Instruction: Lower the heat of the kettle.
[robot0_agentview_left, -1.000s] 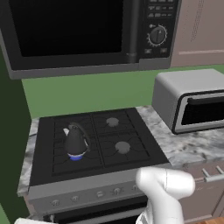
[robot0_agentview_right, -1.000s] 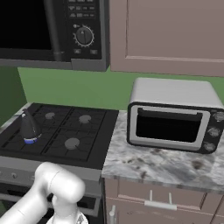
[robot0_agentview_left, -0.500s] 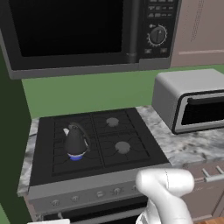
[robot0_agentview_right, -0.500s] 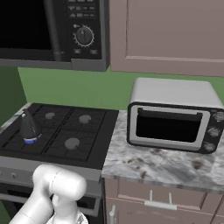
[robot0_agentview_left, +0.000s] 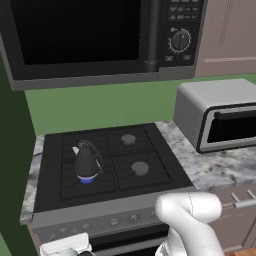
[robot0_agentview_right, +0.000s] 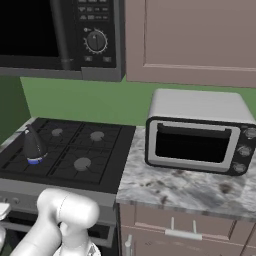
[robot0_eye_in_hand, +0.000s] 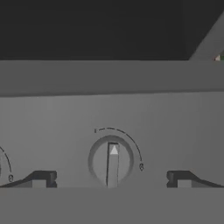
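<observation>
Grey control panel, hand view, left to right: left fingertip (robot0_eye_in_hand: 41, 178), knob (robot0_eye_in_hand: 113, 161), right fingertip (robot0_eye_in_hand: 181, 178). Gripper (robot0_eye_in_hand: 111, 180) is spread wide, tips flanking the knob w/o touching, nothing held; we judge this centring prepares a pinch-and-turn. Knob's white pointer sits near top of its dial arc. Base views: kettle (robot0_agentview_left: 86, 162) stands upright on front-left burner of stove (robot0_agentview_left: 165, 165), blue flame beneath, so heat is on. Toaster oven (robot0_agentview_left: 220, 115) rests on counter (robot0_agentview_right: 175, 187) to the right, well apart; irrelevant to the step.
</observation>
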